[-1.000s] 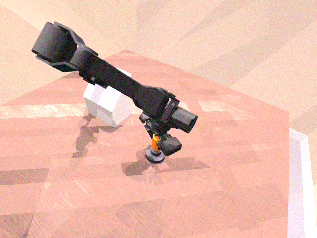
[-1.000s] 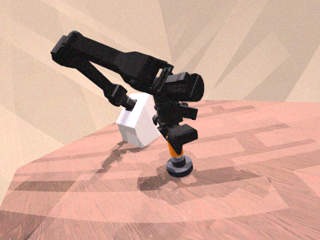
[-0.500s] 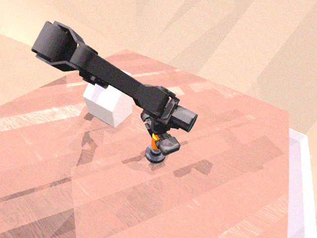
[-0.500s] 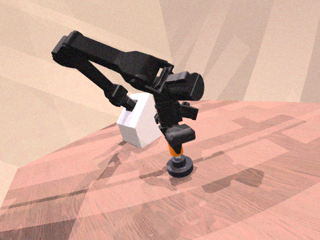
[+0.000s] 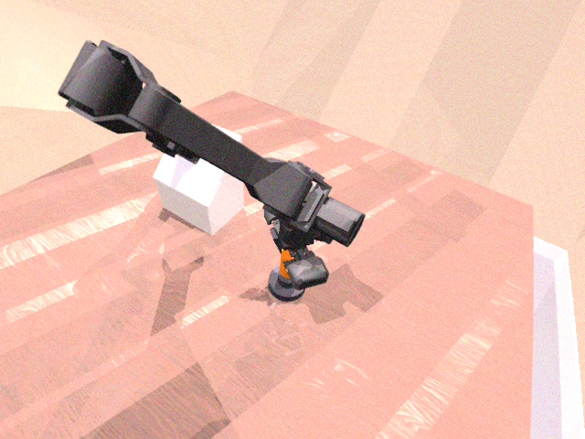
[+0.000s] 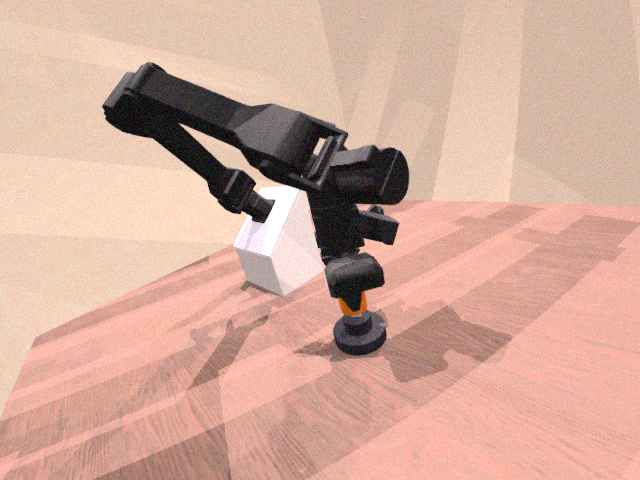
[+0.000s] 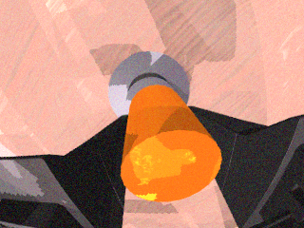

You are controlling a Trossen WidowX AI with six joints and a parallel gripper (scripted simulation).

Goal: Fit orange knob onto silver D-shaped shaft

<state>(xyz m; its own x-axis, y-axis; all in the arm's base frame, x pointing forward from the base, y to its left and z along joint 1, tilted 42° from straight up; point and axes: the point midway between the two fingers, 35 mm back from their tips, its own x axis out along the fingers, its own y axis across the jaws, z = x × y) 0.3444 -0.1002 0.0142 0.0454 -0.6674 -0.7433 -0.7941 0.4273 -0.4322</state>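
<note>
The orange knob [image 5: 282, 266] [image 6: 348, 308] [image 7: 166, 150] is a tapered cylinder held between my fingers. My gripper [image 5: 289, 267] [image 6: 353, 298] [image 7: 158, 117] is shut on it and points down over the round dark pedestal [image 5: 282, 290] [image 6: 360, 339] [image 7: 122, 87]. The knob leans slightly, and its lower end sits at the pedestal's raised centre. In the wrist view the knob covers the middle of the pedestal. The silver shaft and the knob's hole are hidden.
A white block [image 5: 204, 198] [image 6: 279, 250] stands on the wooden table [image 5: 425, 293] [image 6: 516, 372] behind the pedestal, under the arm's links. A pale raised edge [image 5: 552, 330] runs beside the table's right side.
</note>
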